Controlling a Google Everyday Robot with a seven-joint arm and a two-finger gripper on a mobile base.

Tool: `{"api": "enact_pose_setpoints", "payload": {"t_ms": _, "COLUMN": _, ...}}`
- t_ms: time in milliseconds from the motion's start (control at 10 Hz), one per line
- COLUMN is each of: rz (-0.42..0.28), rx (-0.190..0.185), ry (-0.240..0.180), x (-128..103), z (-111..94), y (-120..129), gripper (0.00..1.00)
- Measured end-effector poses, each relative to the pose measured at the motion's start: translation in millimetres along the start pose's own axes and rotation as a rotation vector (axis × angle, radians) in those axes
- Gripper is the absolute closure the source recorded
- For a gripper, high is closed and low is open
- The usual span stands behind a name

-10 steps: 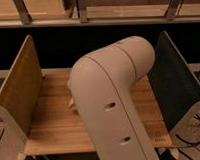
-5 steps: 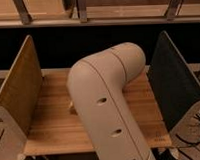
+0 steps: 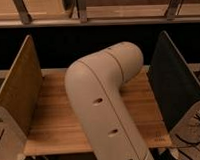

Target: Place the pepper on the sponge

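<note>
Cream-coloured robot arm (image 3: 107,109) is bending at its elbow over a wooden table (image 3: 50,124), filling the middle of the view. The gripper is lying out of sight somewhere beyond the elbow, so it cannot be told whether it is released, clenched or grasping anything. The pepper and the sponge are not showing; the arm is covering much of the tabletop, so the pepper's colour, shape and place cannot be told. A wooden panel (image 3: 19,95) is standing at the table's left edge and a dark panel (image 3: 174,86) at its right, with cables (image 3: 198,125) hanging beside the dark one.
</note>
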Motion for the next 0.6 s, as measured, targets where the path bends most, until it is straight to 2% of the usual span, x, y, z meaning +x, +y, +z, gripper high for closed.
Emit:
{"api": "enact_pose_setpoints", "payload": {"t_ms": 200, "rz": 0.003, "rx": 0.001, "ry": 0.0, "x": 0.9, "z": 0.7, "y": 0.2, "gripper": 0.96}}
{"api": "enact_pose_setpoints", "payload": {"t_ms": 300, "rz": 0.01, "rx": 0.002, "ry": -0.002, "x": 0.7, "z": 0.9, "y": -1.9, "gripper": 1.0}}
{"api": "enact_pose_setpoints", "payload": {"t_ms": 500, "rz": 0.04, "rx": 0.009, "ry": -0.03, "x": -5.7, "z": -8.8, "y": -13.5, "gripper": 1.0}}
{"api": "enact_pose_setpoints", "payload": {"t_ms": 600, "rz": 0.063, "rx": 0.013, "ry": -0.063, "x": -12.1, "z": -21.1, "y": -24.4, "gripper": 1.0}}
